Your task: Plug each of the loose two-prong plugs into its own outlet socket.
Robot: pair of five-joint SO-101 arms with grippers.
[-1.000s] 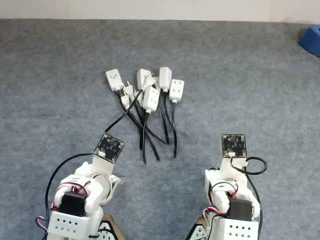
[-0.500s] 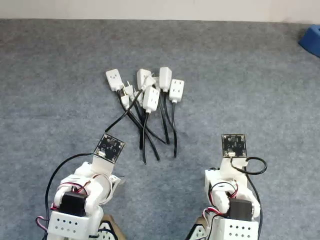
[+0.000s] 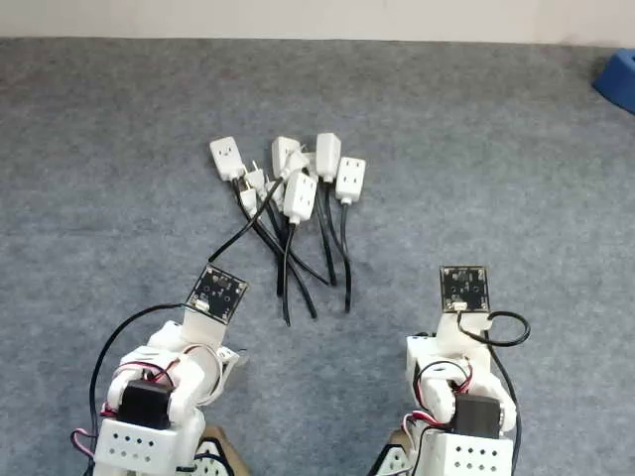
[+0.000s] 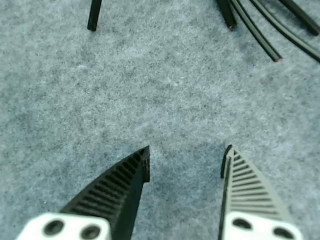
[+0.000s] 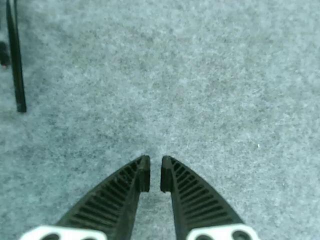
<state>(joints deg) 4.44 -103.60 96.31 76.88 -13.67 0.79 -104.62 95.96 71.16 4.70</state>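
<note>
- Since nothing is gripped yet, my left hand (image 4: 185, 155) hangs with fingers apart over the bare worktop (image 3: 496, 149), I judge ready for a plug; my right hand (image 5: 155, 173) is nearly closed and empty.
- Wrist views give me the cords (image 4: 255, 30) close up; the high view gives the plugs (image 3: 255, 180) and outlet sockets (image 3: 350, 178), tangled in one heap well ahead of both arms.

Cords (image 4: 260, 36), blue obj (image 3: 619, 79) cut by edges.
</note>
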